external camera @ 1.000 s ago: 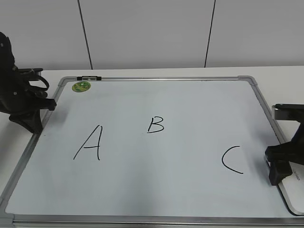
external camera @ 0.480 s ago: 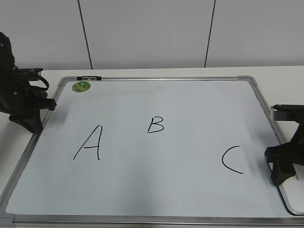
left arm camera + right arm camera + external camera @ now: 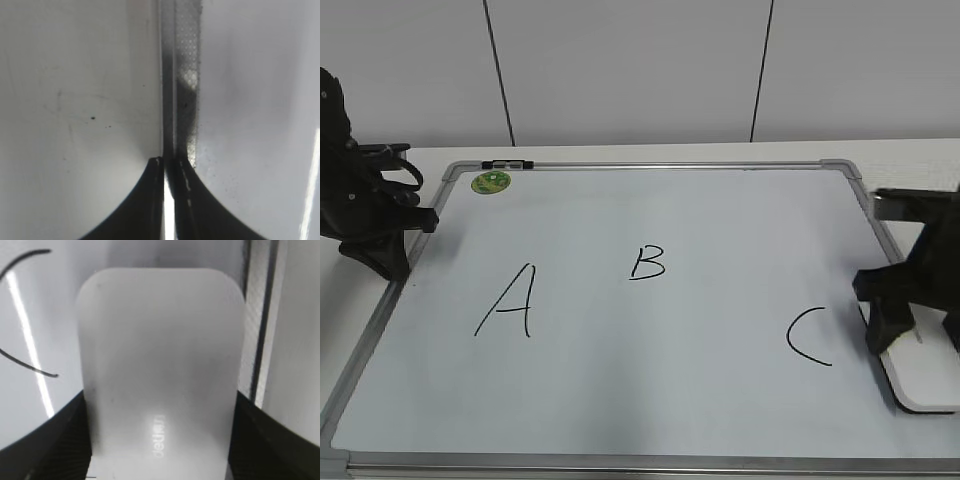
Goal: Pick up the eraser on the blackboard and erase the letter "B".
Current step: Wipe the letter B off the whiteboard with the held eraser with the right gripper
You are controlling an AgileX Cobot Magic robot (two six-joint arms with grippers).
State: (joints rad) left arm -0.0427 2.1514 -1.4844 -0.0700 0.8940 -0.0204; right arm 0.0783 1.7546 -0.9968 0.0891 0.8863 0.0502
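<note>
The blackboard (image 3: 720, 215) is a white dry-erase board lying flat. The small black letter "B" (image 3: 648, 262) is near its middle. My right gripper (image 3: 917, 340) is shut on the eraser (image 3: 920, 385), a flat white block with a dark underside, at the board's right edge just right of the "C" (image 3: 808, 337). In the right wrist view the eraser (image 3: 160, 330) fills the space between the fingers of the gripper (image 3: 160, 400), with grey print on top. My left gripper (image 3: 390, 255) is shut and empty over the board's left frame (image 3: 181, 75), far from the "B".
A larger "A" (image 3: 507, 302) is left of the "B". A round green magnet (image 3: 491, 182) sits at the board's far left corner, with a small black item (image 3: 508, 164) on the top frame. Part of the "C" (image 3: 25, 315) shows left of the eraser.
My right gripper has moved left and away from the front edge, and the eraser has moved with it, closer to the "C". The left arm has not moved.
</note>
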